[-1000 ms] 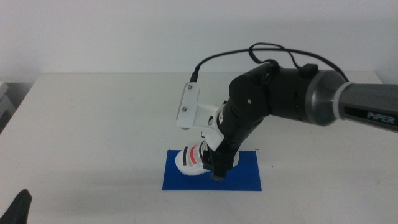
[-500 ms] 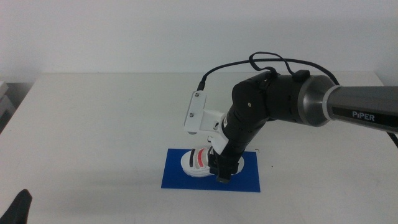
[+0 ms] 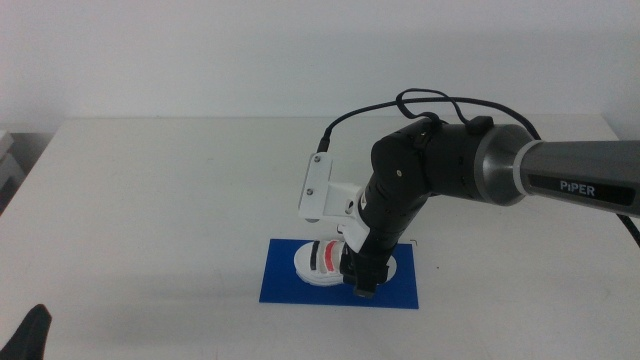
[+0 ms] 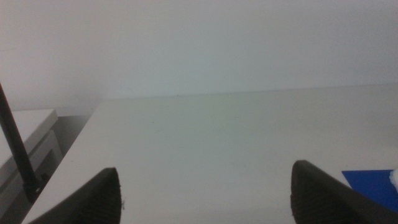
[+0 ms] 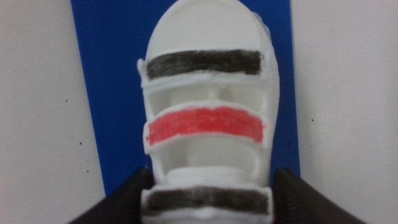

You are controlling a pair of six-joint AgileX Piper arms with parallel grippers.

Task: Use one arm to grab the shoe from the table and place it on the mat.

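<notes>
The left hand [image 3: 30, 335] is seen waiting at the near left corner of the worktop [image 3: 150, 190], its jaws spread wide with nothing between them. Further right, the mat [image 3: 285, 285] lies flat near the front edge, and the shoe [image 3: 318, 262] is now set down on it; half a second ago it was slightly higher and a second ago it was visibly tilted above the blue surface, so a descent has been made. In the right wrist view the sole appears seated across the mat, with white worktop showing on both sides. The right hand [image 3: 362, 283] is still closed on the shoe's heel end, a jaw pressed to each side. The placing is judged almost done: only release and withdrawal remain. No other objects are seen nearby and nothing blocks the way up. The one risk judged is that the shoe could be dragged or tipped if the jaws are lifted before being opened.
</notes>
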